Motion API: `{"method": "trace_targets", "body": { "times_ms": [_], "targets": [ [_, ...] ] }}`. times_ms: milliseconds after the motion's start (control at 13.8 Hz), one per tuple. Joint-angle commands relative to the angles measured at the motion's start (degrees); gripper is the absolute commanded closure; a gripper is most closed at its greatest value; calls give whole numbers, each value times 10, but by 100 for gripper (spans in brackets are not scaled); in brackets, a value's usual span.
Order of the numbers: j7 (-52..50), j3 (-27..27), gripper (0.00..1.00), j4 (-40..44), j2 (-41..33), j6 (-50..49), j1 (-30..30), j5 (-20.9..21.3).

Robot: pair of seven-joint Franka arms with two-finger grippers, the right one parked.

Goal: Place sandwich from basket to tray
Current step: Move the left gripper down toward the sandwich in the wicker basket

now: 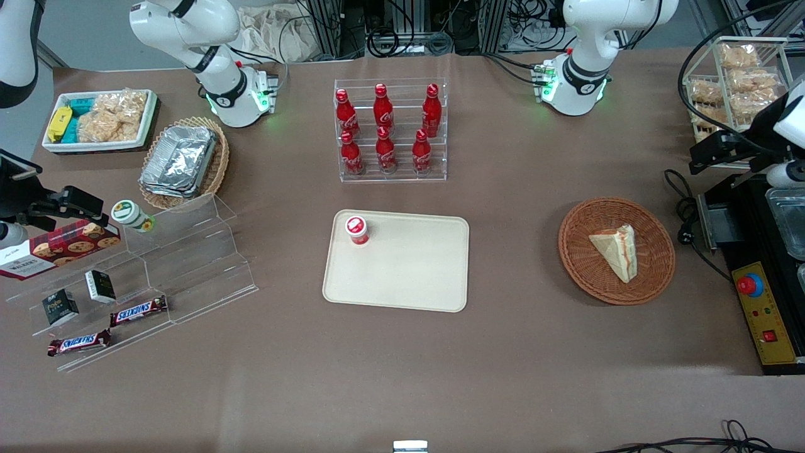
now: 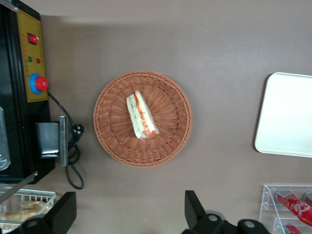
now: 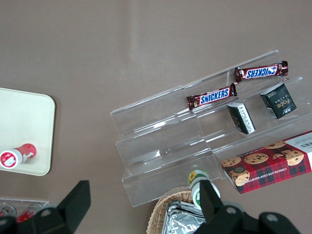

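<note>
The sandwich [image 1: 616, 251], a pale bread wedge with red-orange and green filling, lies in the round reddish-brown wicker basket [image 1: 573, 251]. Both also show in the left wrist view: sandwich [image 2: 141, 116], basket [image 2: 112, 131]. The beige tray [image 1: 409, 277] lies beside the basket, toward the parked arm's end, and its edge shows in the left wrist view [image 2: 287, 117]. The left gripper [image 1: 714, 154] hangs high above the table, apart from the basket and a little farther from the front camera. It is open and empty [image 2: 129, 200].
A small red-capped bottle [image 1: 357, 229] stands on a tray corner. A clear rack of red cola bottles [image 1: 390, 129] stands farther back. A black control box with a red button [image 1: 755, 296] and a cable [image 1: 685, 214] lie beside the basket. A wire rack of pastries [image 1: 736, 82] is near the working arm.
</note>
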Motion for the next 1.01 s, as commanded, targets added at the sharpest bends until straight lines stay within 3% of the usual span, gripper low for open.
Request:
{"method": "trace_targets", "body": {
  "times_ms": [0,289,578,940],
  "targets": [
    [-19,4,0,14,7,-15,-15,23],
    [-33,5,0,18,28,-20,-15,24],
    [-127,6,0,10,89,-10,-12,14],
    [-156,14,0,-60,144,116,26,-54]
  ]
}}
